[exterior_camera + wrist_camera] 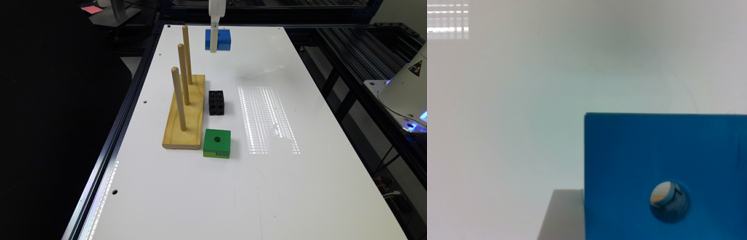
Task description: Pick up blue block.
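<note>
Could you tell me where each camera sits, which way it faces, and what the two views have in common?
Exterior view: off the arm, above the table's near end, looking down its white top towards the blue block at the far end; the arm's white claw hangs before that block, the robot base at the exterior view's right.
Wrist view: on the wrist, close over the blue block and its round hole.
Shared: the blue block and the table.

The blue block point(637, 165) was held close beneath the camera above the white table point(517, 110). A round hole point(670, 201) showed in its top. A striped glare patch point(447, 20) marked the table.
</note>
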Available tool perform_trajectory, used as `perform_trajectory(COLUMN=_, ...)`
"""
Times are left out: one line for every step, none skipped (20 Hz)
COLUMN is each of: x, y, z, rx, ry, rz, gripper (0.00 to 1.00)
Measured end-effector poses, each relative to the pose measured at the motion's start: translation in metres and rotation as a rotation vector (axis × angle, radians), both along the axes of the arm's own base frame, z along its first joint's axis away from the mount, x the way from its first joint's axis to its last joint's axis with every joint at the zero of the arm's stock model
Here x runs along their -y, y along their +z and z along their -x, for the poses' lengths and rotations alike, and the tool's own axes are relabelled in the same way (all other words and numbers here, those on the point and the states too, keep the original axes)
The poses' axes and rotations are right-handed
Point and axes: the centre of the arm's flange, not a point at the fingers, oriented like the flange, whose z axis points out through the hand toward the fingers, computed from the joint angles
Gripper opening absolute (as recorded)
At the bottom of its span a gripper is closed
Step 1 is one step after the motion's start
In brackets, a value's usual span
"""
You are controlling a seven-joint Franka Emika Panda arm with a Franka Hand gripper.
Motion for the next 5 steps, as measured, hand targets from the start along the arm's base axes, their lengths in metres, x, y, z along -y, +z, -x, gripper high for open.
perform_trajectory(x=-0.0002, y=0.0057, z=0.001, rx=0.0, ry=0.0, rz=0.0, gripper=0.0)
perform_trajectory(x=-0.0005, y=0.0098, z=0.0018, rx=-0.001, ry=0.0, rz=0.001, gripper=0.0)
perform_trajectory(x=-0.0006, y=0.0121, z=0.0023, rx=-0.002, ry=0.0, rz=0.001, gripper=0.0)
perform_trajectory(x=-0.0006, y=0.0133, z=0.0026, rx=-0.002, ry=0.0, rz=0.001, gripper=0.0)
perform_trajectory(x=-0.0007, y=0.0133, z=0.0026, rx=-0.002, ry=0.0, rz=0.001, gripper=0.0)
